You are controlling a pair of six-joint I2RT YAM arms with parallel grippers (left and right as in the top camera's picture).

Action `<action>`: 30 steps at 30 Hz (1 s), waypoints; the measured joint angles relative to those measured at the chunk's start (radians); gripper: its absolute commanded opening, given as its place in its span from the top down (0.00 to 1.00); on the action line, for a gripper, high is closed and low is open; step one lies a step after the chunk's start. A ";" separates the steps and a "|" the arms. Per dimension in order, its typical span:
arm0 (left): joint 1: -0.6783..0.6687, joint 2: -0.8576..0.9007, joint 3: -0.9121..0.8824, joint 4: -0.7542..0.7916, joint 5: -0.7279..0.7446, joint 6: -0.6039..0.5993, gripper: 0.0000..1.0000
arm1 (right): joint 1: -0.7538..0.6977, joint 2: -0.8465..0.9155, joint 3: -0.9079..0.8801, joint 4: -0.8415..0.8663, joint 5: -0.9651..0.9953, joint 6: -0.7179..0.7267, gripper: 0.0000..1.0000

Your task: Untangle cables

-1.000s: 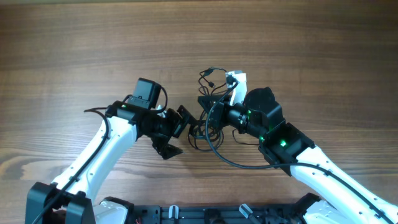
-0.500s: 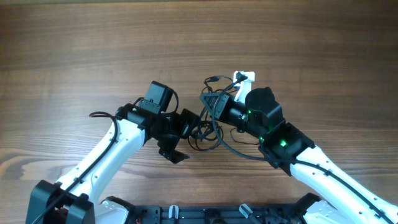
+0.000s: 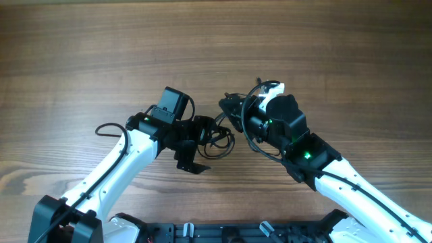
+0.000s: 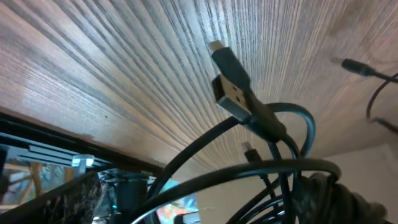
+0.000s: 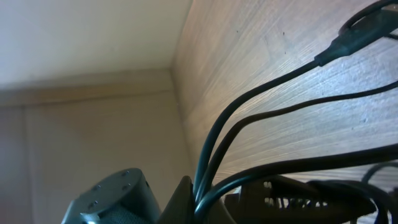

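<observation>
Visibly, right tool (image 3: 233, 111) clenches the cables (image 3: 221, 137) beside left tool (image 3: 203, 140), whose grip is unclear.

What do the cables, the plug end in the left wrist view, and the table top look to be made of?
The cables: black rubbery or plastic jacket, smooth with a slight sheen, bending in loose loops. The plug end: silvery metal shell, likely, on a black moulded plastic body. The table: wood or wood-look laminate, matte, with streaked brown grain; which one cannot be told.
</observation>
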State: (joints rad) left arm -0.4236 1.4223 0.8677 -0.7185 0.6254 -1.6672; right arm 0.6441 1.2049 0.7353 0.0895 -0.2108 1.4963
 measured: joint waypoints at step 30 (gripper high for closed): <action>0.203 -0.047 -0.007 -0.171 0.010 1.327 0.96 | 0.001 -0.001 0.001 -0.662 0.400 -0.059 0.96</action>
State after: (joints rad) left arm -0.2207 1.3750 0.8608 -0.8898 0.6357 -0.3405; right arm 0.6453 1.2037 0.7361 -0.5728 0.1894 1.4376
